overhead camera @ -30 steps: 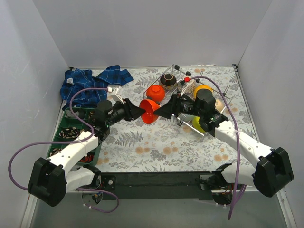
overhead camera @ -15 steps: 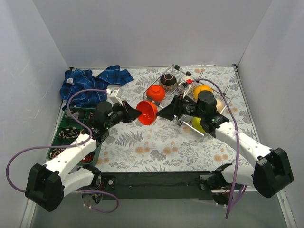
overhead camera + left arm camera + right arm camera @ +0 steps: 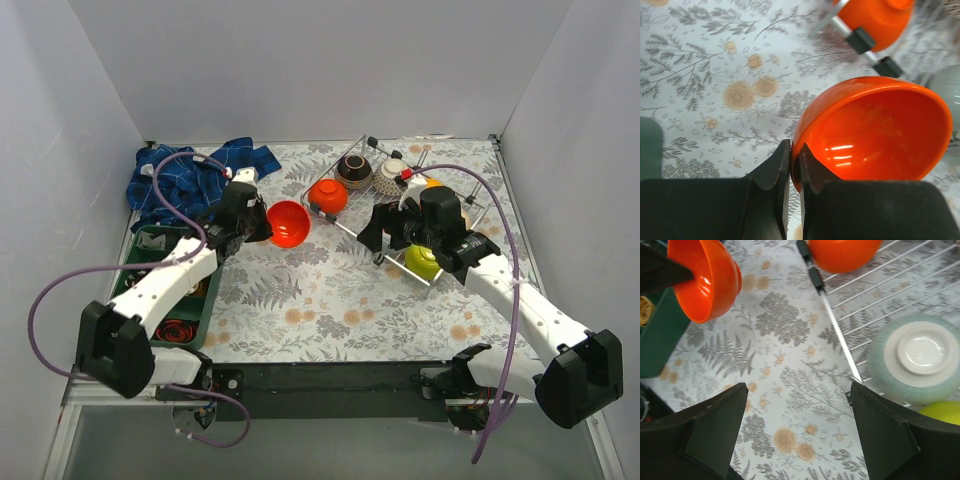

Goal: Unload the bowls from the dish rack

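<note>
My left gripper is shut on the rim of a red-orange bowl, held tilted above the floral table left of the dish rack. My right gripper stands open and empty over the table at the rack's near-left edge. In the rack sit a second red-orange bowl, a dark brown one, a patterned one, a lime green one and an upturned pale mint one.
A crumpled blue cloth lies at the back left. A green compartment tray holding small items stands along the left edge under my left arm. White walls enclose the table on three sides.
The right gripper opened, let go of the red-orange bowl and drew back right toward the rack. The left gripper shut on the bowl's rim and carried it left and farther back.
</note>
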